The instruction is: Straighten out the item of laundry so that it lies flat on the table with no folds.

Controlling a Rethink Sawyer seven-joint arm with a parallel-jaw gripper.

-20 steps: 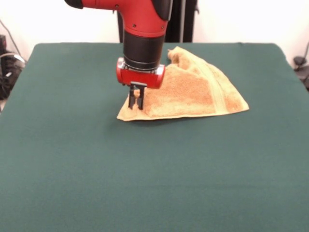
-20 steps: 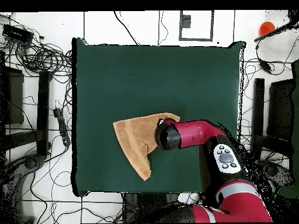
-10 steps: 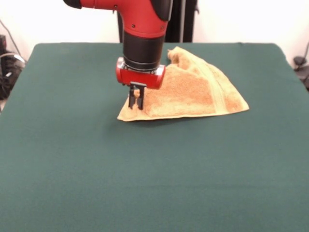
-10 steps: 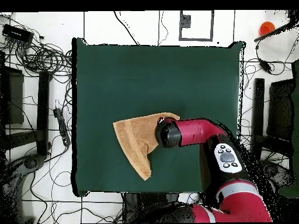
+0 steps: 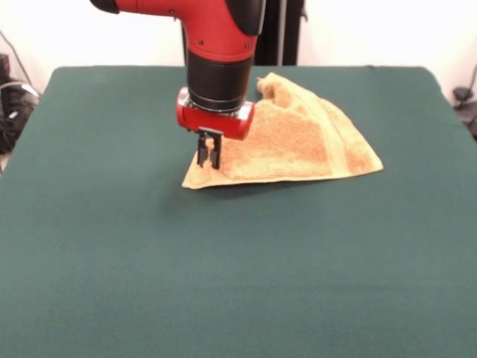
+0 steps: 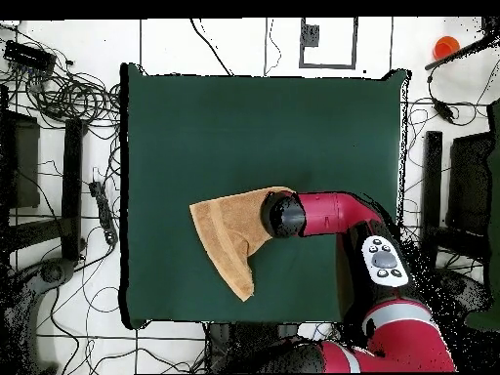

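On the dark green worktop (image 5: 112,253), toward its far side, the tan-orange towel (image 5: 298,142) lies folded into a rough triangle. The tool (image 5: 208,158) hangs over the towel's left corner, its fingers close together with a narrow gap, gripping the cloth.

A plain white wall (image 5: 387,30) stands behind the bench (image 5: 238,283), crossed by a dark upright post (image 5: 279,31). Seen from overhead, the pale tiled floor (image 6: 244,44) is strewn with black cables (image 6: 68,93), with dark equipment (image 6: 20,161) along both sides and an orange object (image 6: 445,46) in one corner.
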